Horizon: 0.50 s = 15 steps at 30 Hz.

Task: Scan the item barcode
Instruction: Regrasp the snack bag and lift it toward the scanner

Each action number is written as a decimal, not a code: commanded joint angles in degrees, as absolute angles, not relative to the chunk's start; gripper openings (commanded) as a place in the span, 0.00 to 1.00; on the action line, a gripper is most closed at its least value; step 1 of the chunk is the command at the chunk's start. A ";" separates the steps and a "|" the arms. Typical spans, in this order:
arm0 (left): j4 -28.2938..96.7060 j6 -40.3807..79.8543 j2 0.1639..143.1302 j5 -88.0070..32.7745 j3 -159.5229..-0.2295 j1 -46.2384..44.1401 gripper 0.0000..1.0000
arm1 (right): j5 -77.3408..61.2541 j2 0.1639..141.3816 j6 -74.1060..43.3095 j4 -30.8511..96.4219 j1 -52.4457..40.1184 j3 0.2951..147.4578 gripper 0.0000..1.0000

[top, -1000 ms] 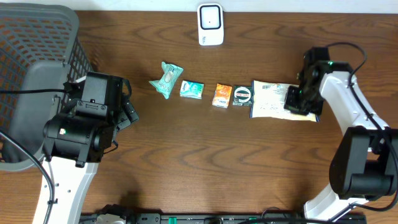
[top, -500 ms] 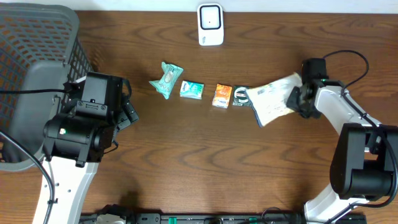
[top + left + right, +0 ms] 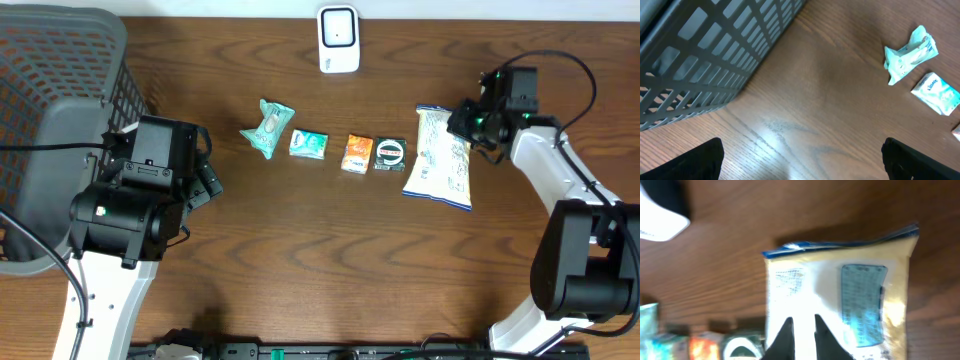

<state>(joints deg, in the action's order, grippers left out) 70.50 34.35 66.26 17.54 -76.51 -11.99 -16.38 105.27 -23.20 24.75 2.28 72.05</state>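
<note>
The item, a white and yellow snack bag [image 3: 440,160] with a blue top seal, lies flat on the table right of the row of small goods. The white barcode scanner [image 3: 338,40] stands at the back centre. My right gripper [image 3: 468,122] hovers over the bag's upper right corner. In the right wrist view its jaws [image 3: 804,322] stand a narrow gap apart above the bag [image 3: 840,280], nothing between them; the print is too blurred to pick out a barcode. My left gripper [image 3: 205,170] rests beside the basket, wide open [image 3: 802,155] over bare wood.
A grey mesh basket [image 3: 60,90] fills the back left corner. A row runs across the middle: a crumpled green packet [image 3: 268,128], a teal tissue pack [image 3: 309,144], an orange box [image 3: 357,154] and a black round-label packet [image 3: 389,154] touching the bag's left edge.
The right gripper lifted the bag off the table, swung it round and has let it go; it now lies turned lengthwise, and the jaws have parted slightly. The left arm has not moved.
</note>
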 commanded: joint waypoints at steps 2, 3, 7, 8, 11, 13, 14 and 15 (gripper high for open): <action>70.70 34.61 66.17 18.70 -76.62 -11.68 1.00 | -20.10 104.73 -19.38 34.50 2.02 78.87 0.05; 70.70 34.61 66.17 18.70 -76.62 -11.68 1.00 | -20.08 104.73 -19.20 37.69 1.76 79.75 0.01; 70.70 34.61 66.19 18.70 -76.62 -11.68 1.00 | -18.92 104.92 -17.08 45.47 -0.10 79.57 0.01; 70.70 34.61 66.17 18.70 -76.62 -11.68 1.00 | -15.33 104.92 -16.84 47.59 -1.58 78.43 0.01; 70.70 34.61 66.17 18.70 -76.62 -11.68 1.00 | -8.12 105.03 -18.04 46.48 -4.69 74.08 0.01; 70.70 34.61 66.17 18.70 -76.62 -11.68 1.00 | -5.58 105.06 -21.02 43.22 -6.20 70.11 0.01; 70.70 34.61 66.17 18.70 -76.62 -11.68 1.00 | -5.52 105.08 -21.82 40.16 -7.01 67.18 0.02; 70.70 34.61 66.19 18.70 -76.62 -11.68 1.00 | -5.56 105.12 -22.22 38.02 -7.57 65.08 0.02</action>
